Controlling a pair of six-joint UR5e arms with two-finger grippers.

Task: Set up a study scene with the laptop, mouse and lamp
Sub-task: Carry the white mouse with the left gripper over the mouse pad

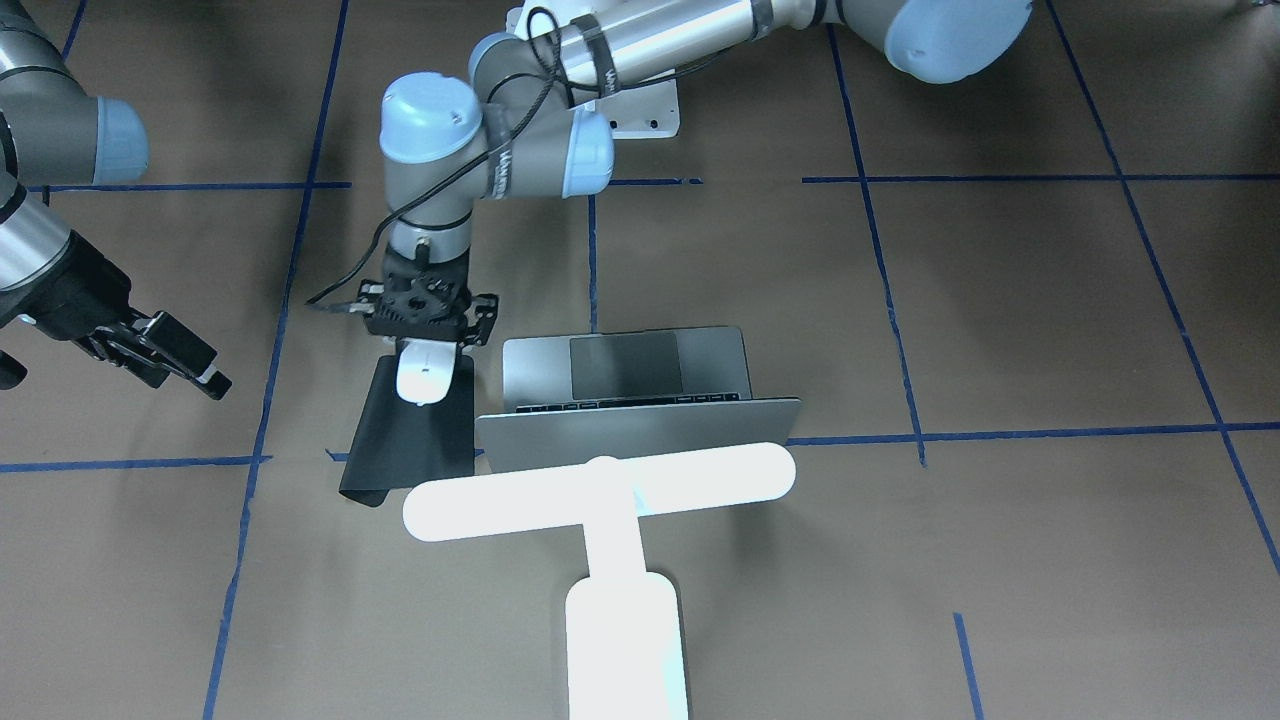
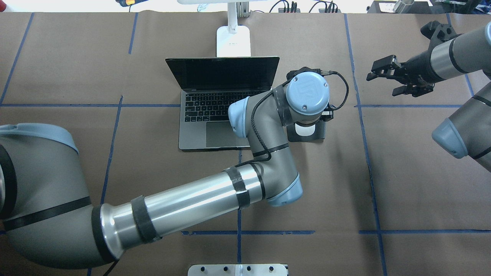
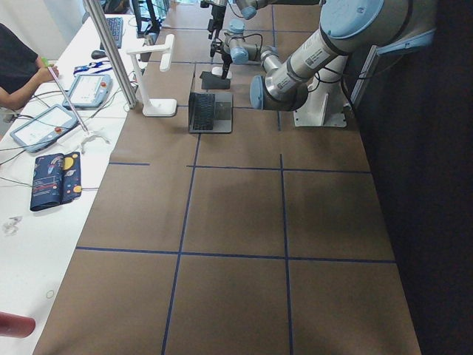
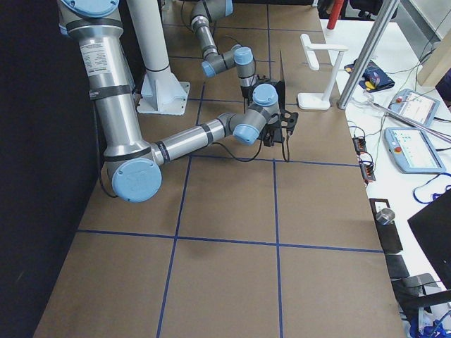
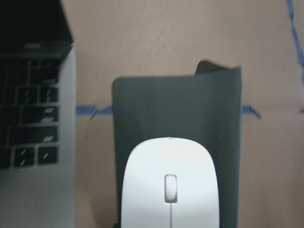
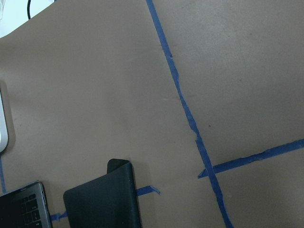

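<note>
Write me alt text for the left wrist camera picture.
A white mouse fills the bottom centre over a black mat with a curled far corner. The keyboard of an open laptop runs along the left, on a brown table marked with blue tape.

I work over a table wrapped in brown paper (image 2: 422, 172), squared off by blue tape lines (image 2: 239, 232); the light is even and flat. Along the far edge runs a white bench (image 3: 44, 244) with an aluminium post (image 3: 111, 55) and two teach pendants (image 3: 41, 127); behind me hangs a black backdrop (image 3: 436, 222).
</note>
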